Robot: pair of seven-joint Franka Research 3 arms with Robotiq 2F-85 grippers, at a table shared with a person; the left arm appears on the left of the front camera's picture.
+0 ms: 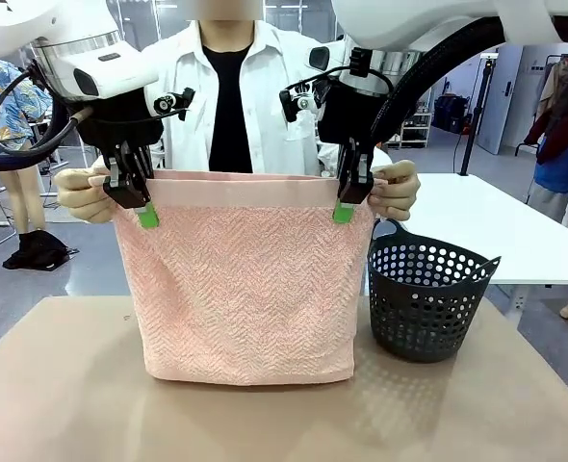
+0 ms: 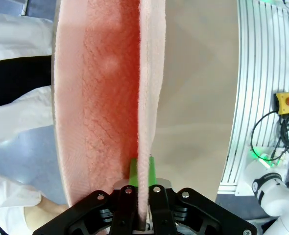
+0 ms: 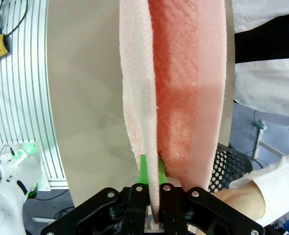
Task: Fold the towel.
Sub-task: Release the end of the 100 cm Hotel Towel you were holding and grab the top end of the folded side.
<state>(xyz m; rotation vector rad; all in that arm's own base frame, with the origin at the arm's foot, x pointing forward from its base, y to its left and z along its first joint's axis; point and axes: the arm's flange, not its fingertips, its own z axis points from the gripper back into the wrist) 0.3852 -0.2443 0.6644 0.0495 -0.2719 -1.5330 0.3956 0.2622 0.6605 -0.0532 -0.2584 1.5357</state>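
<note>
Nearest me is the table. Over it the towel hangs doubled, fold low by the tabletop. Left gripper and right gripper each pinch the near layer's top edge, beside the person's hands at the corners. I judge the first fold made; next, both grippers must take both layers' top edges together.

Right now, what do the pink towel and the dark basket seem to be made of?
The towel looks like soft terry cloth, probably cotton: fuzzy matt loops, a herringbone weave and a smoother band along the top. The basket looks like moulded plastic, dark grey and matt, with thin walls and even round holes.
</note>
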